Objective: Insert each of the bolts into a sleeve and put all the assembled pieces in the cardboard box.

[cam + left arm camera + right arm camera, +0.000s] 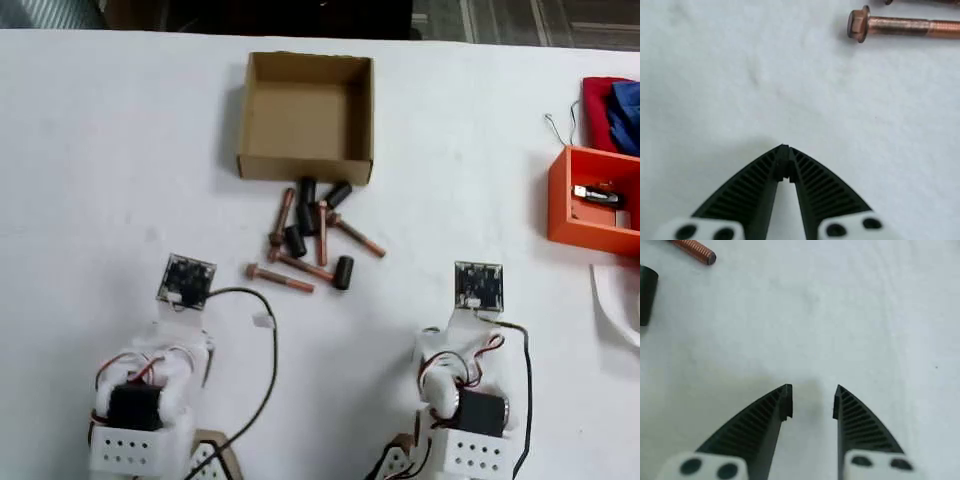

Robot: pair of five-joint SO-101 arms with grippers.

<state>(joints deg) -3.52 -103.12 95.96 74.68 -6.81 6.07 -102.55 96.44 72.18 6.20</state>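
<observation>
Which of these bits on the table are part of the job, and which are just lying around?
Job: copper-coloured metal bolts; short black cylindrical sleeves; open brown cardboard box.
Lying about: orange open-topped bin; red and blue fabric.

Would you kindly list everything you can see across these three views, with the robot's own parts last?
cardboard box: one, brown, open and empty, far middle of the table
bolts: about five, copper, lying loose in a heap just in front of the cardboard box
sleeves: about five, black, mixed in among the bolts
orange box: one, orange, at the table's right edge
small black and silver item: one, inside the orange box
cloth: red and blue, behind the orange box
white curved object: one, right edge, in front of the orange box
table: one, white
left gripper: one, black, shut, over bare table near a bolt's head
right gripper: one, black, open, over bare table
</observation>
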